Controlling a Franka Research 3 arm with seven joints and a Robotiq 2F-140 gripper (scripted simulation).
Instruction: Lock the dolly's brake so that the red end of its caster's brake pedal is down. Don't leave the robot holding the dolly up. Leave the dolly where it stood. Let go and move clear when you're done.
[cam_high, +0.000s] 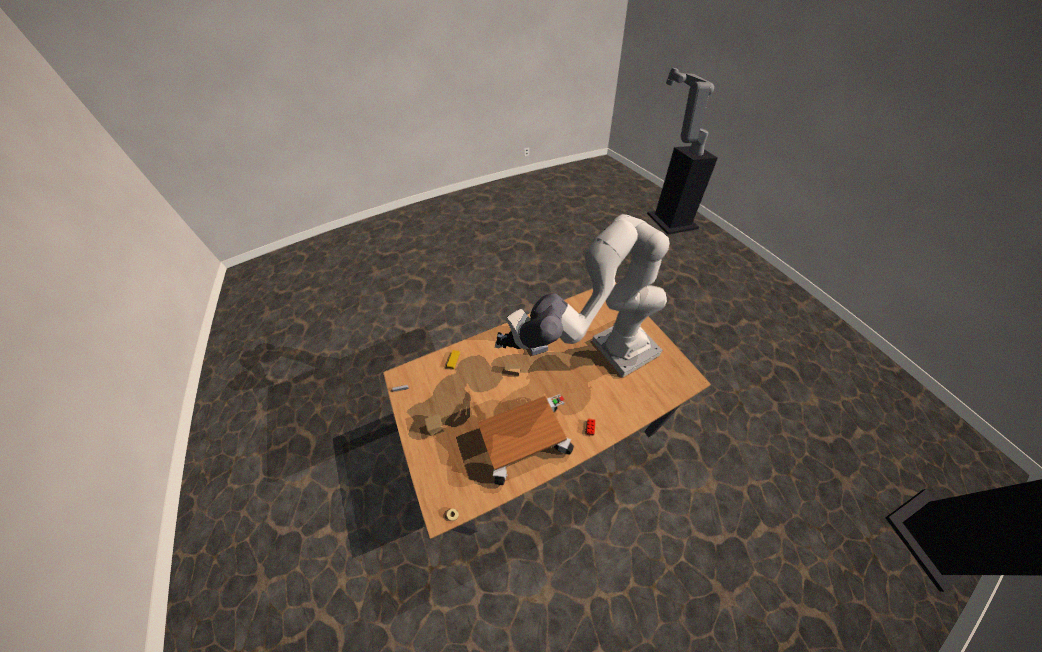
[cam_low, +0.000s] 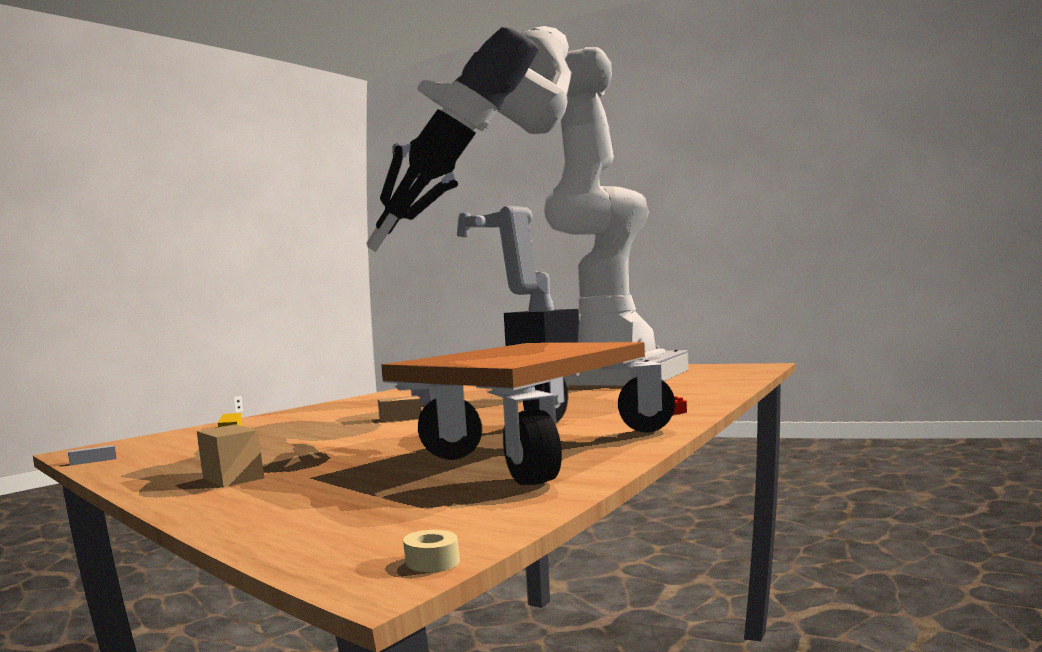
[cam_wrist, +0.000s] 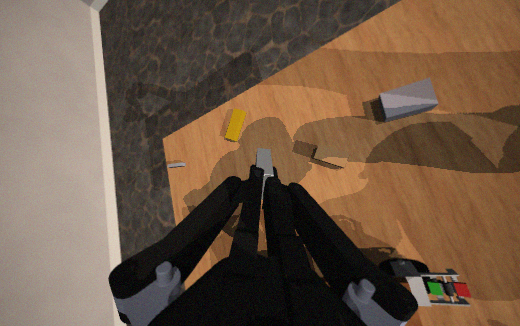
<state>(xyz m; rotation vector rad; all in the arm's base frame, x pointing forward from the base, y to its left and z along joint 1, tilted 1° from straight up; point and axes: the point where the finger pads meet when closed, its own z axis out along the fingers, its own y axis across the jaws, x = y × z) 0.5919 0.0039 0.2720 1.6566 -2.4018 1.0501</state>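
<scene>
A wooden-decked dolly (cam_low: 513, 361) stands on its four wheels near the middle of the table (cam_low: 322, 538), its green-and-red brake pedal (cam_wrist: 445, 289) apparently untouched, while the gripper (cam_low: 381, 232), closed and empty, hangs high above, so the locking seems undone.

A rectangular wooden table (cam_low: 691, 430) on dark legs is occupied by a wheeled wooden-decked dolly (cam_low: 514, 361), a tan cube (cam_low: 228, 455), a cream tape roll (cam_low: 431, 550), a yellow block (cam_wrist: 235, 124), a grey wedge (cam_wrist: 407, 99), a small red brick (cam_high: 590, 426) and a flat grey bar (cam_low: 91, 455).
</scene>
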